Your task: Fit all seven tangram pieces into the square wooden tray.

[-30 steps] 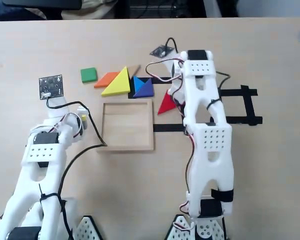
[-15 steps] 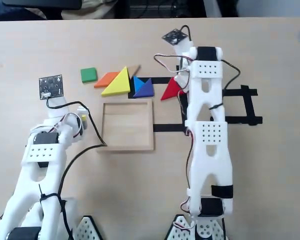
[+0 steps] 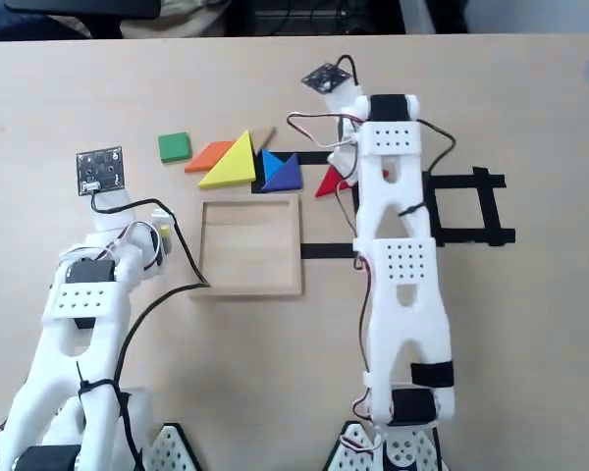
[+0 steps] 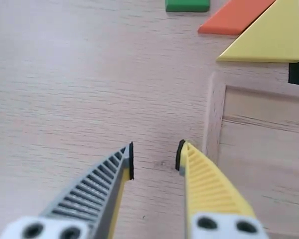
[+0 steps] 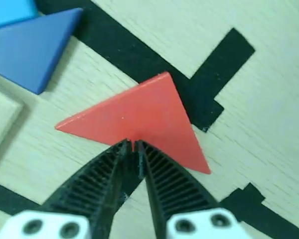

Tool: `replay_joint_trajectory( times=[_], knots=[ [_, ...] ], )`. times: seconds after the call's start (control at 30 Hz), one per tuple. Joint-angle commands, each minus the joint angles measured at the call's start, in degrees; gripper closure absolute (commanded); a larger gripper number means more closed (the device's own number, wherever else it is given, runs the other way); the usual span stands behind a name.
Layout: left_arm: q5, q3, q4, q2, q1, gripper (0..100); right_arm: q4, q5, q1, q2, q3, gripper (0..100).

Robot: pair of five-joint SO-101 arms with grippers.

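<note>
The square wooden tray (image 3: 250,285) lies mid-table with nothing in it. Behind it sit a green square (image 3: 175,147), an orange piece (image 3: 209,155), a yellow triangle (image 3: 234,162), a wood-coloured piece (image 3: 264,137) and blue triangles (image 3: 282,173). The red triangle (image 3: 329,183) lies flat past the tray's far right corner. My right gripper (image 5: 133,145) is shut, its tips against the long edge of the red triangle (image 5: 139,122). My left gripper (image 4: 155,158) hangs open over bare table beside the tray's left wall (image 4: 214,114).
Black tape lines (image 3: 466,182) cross the table under and to the right of the right arm (image 3: 393,196). The small black board (image 3: 100,170) left of the pieces is the left arm's wrist camera. Bare table stretches in front of the tray.
The right arm stretched away from the tray, and the red triangle slid and turned with its tips, ending nearer the blue triangles. The left arm has not moved.
</note>
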Motion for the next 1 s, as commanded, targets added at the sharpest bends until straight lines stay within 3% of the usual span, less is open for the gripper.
replay_joint_trajectory(
  times=[0.0,0.2,0.7,0.97],
  knots=[
    [0.1,-0.8,-0.9,-0.3,0.5,83,2.1,-2.5,0.8,-1.3,-1.3,82.7],
    [0.1,-0.8,-0.9,-0.3,0.5,83,2.1,-1.4,1.2,-0.8,-0.6,89.7],
    [0.1,-0.8,-0.9,-0.3,0.5,83,2.3,-1.7,1.2,-3.8,4.7,89.9],
    [0.1,-0.9,-0.9,-0.3,0.5,83,2.1,1.4,-0.4,-18.9,23.8,89.6]
  ],
)
